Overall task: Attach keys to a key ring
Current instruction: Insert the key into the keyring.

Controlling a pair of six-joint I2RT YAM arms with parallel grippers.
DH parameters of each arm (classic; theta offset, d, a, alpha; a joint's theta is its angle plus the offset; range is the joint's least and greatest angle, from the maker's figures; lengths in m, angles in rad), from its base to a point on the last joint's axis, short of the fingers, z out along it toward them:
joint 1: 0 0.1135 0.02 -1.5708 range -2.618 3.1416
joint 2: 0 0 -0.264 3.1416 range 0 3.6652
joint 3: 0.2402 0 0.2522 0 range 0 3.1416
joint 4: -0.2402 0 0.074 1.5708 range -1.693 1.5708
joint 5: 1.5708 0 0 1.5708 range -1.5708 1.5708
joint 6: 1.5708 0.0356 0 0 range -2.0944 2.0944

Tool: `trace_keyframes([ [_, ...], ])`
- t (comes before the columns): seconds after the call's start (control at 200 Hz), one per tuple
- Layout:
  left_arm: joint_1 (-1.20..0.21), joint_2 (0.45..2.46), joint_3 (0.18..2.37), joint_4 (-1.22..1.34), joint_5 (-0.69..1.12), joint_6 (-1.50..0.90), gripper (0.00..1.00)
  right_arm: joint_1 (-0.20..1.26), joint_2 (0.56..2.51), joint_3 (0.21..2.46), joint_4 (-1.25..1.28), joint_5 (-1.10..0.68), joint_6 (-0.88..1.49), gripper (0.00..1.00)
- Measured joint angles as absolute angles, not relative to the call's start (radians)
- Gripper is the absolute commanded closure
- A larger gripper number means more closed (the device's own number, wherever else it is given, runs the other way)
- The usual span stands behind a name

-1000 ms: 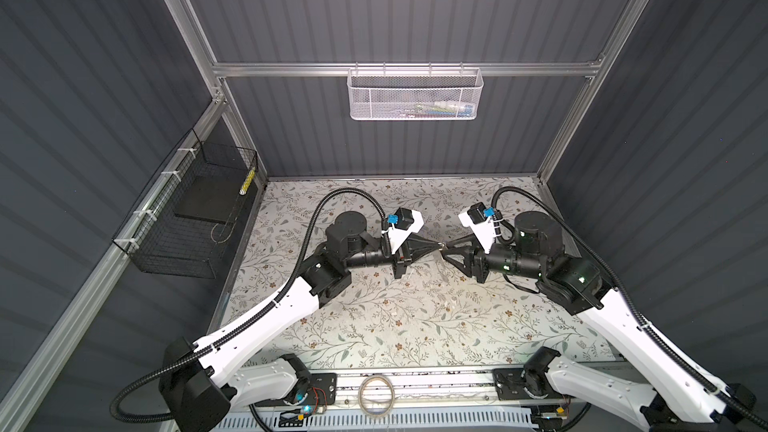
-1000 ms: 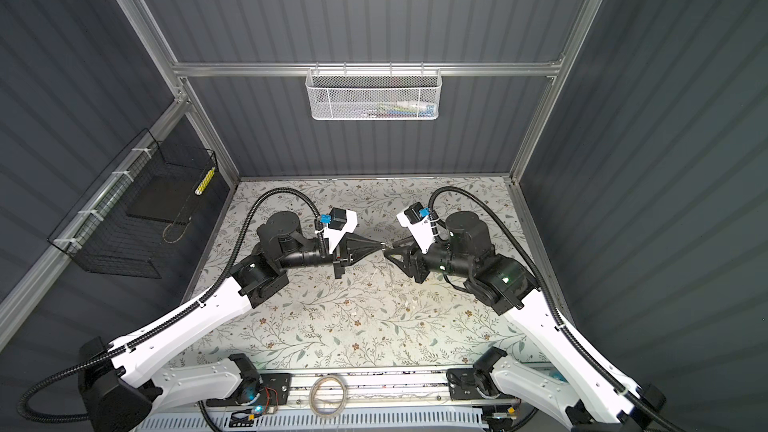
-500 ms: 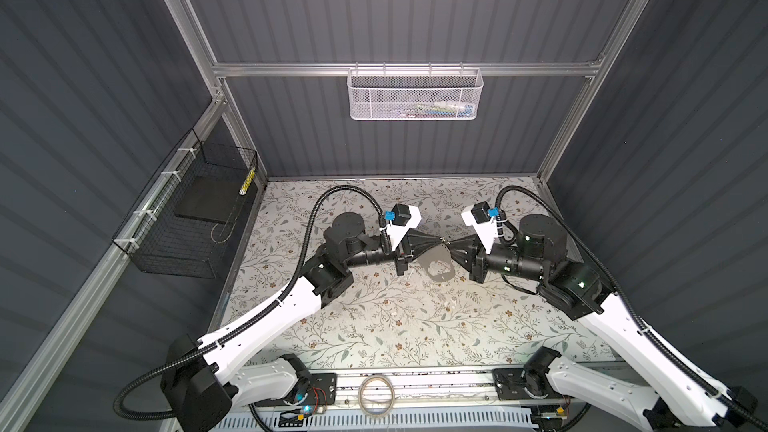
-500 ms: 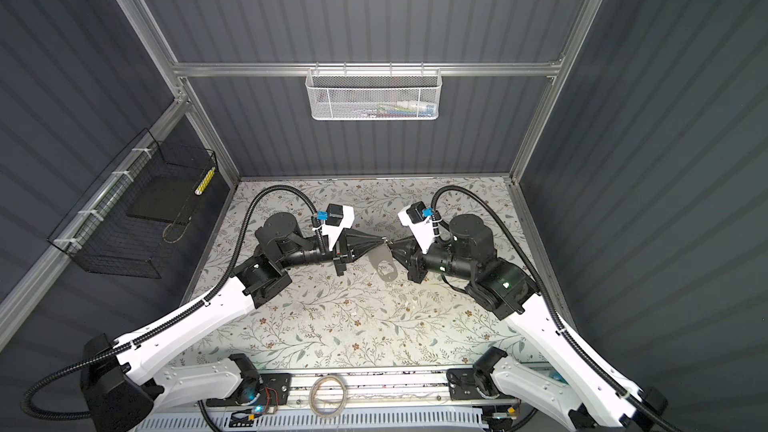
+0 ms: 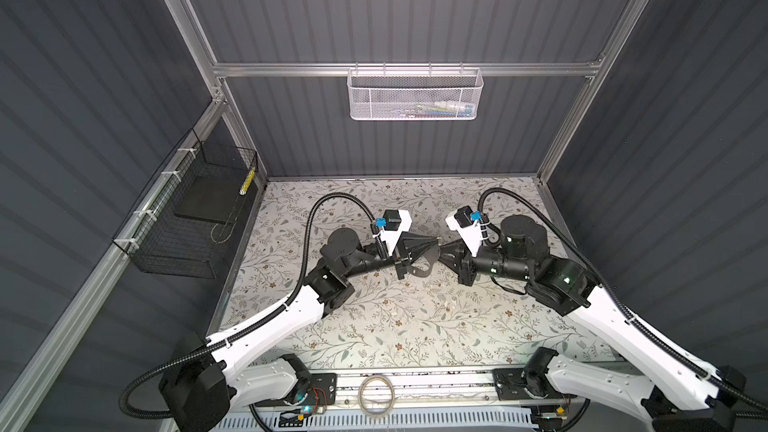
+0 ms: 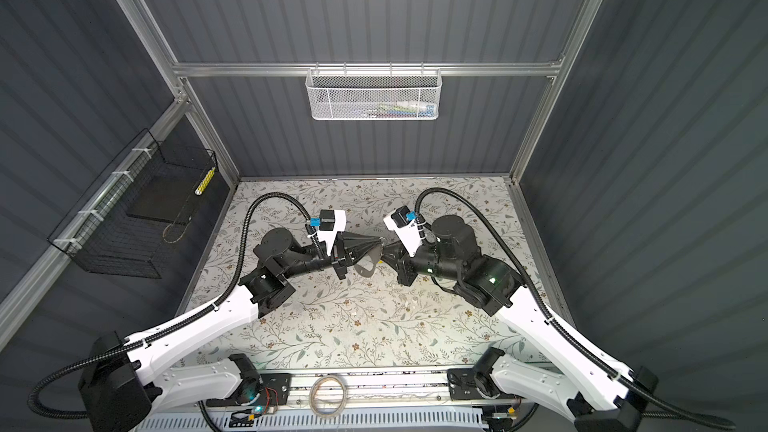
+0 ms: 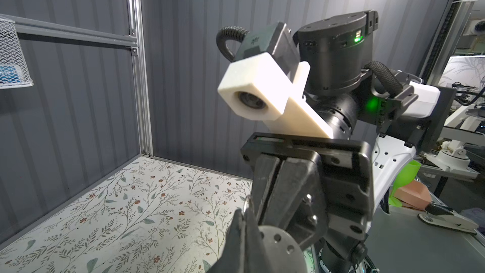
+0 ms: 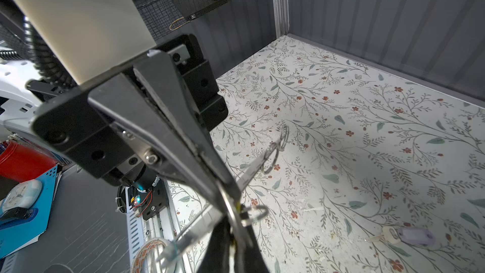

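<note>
Grey ribbed booth, floral counter (image 5: 374, 326). Over its centre: left end effector (image 5: 434, 243) in from 8 o'clock, pressed together on the key ring (image 6: 365, 273), loop dangling toward 7 o'clock. Right end effector (image 5: 444, 248) in from 4 o'clock, pressed together too, tip to tip with the left. Contents of that pinch: most likely the key ring. Lilac key (image 8: 414, 236) flat on the counter, apart from both, not yet threaded. Risks, as judged: pulling apart while both clamped, twisting or tearing the key ring loose; letting go too soon, dropping it beside the key.
</note>
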State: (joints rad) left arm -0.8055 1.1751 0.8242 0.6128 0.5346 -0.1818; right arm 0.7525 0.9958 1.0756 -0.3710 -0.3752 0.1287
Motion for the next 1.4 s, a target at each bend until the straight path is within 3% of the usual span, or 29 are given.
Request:
trace_keyframes([
  [0.63,-0.833,1.176,0.690,0.862,0.421,-0.285,1.00,0.794,1.007,1.079,-0.362,-0.269,0.128,1.00],
  [0.69,-0.833,1.176,0.688,0.869,0.414,-0.286,1.00,0.794,1.007,1.080,-0.366,-0.269,0.121,0.87],
  [0.795,-0.833,1.176,0.683,0.880,0.411,-0.287,1.00,0.795,1.005,1.083,-0.378,-0.261,0.104,0.74],
  [0.956,-0.833,1.176,0.683,0.879,0.420,-0.295,1.00,0.794,0.961,1.083,-0.383,-0.220,0.085,0.67],
  [1.061,-0.833,1.177,0.683,0.875,0.445,-0.300,1.00,0.780,0.916,1.085,-0.384,-0.196,0.081,0.67],
  [1.261,-0.833,1.204,0.707,0.853,0.499,-0.309,1.00,0.760,0.888,1.119,-0.405,-0.179,0.063,0.79],
  [1.401,-0.833,1.214,0.720,0.850,0.523,-0.313,1.00,0.759,0.897,1.136,-0.425,-0.187,0.050,0.79],
])
